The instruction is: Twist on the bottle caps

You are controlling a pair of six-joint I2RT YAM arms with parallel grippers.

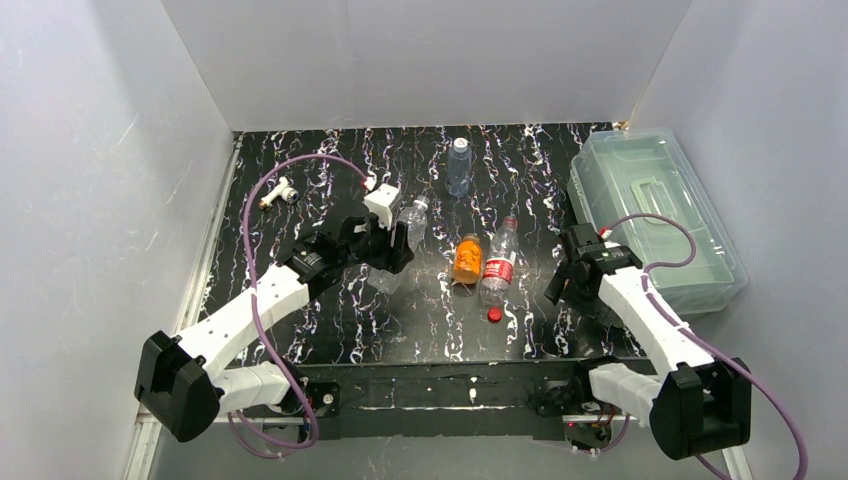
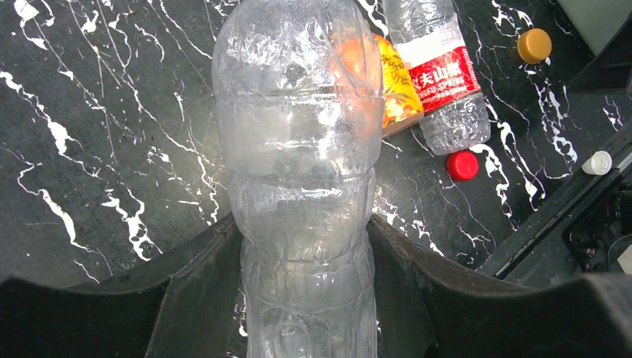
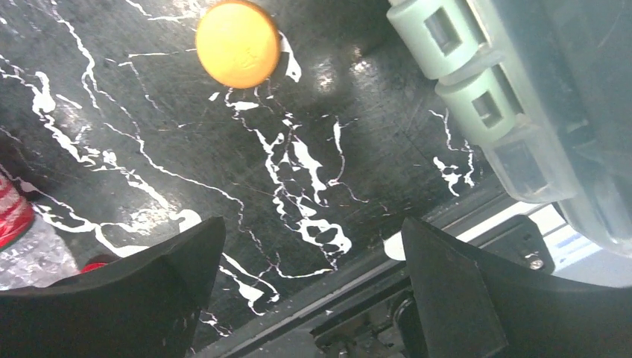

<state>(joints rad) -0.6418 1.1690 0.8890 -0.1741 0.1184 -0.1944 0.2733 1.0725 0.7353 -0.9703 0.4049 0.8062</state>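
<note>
The left tool was clamped on a clear bottle; the right tool stood apart over the table near an orange cap.

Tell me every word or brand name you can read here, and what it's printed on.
"夫山泉": white characters on the red-labelled bottle lying on the table; the start of the name is out of sight.
"SPRING": small white line below them on the same label; the letters before it are unclear.
Orange bottle: label print too blurred to read.
Orange-yellow cap: faint mark, unreadable.
No other text is readable.
</note>
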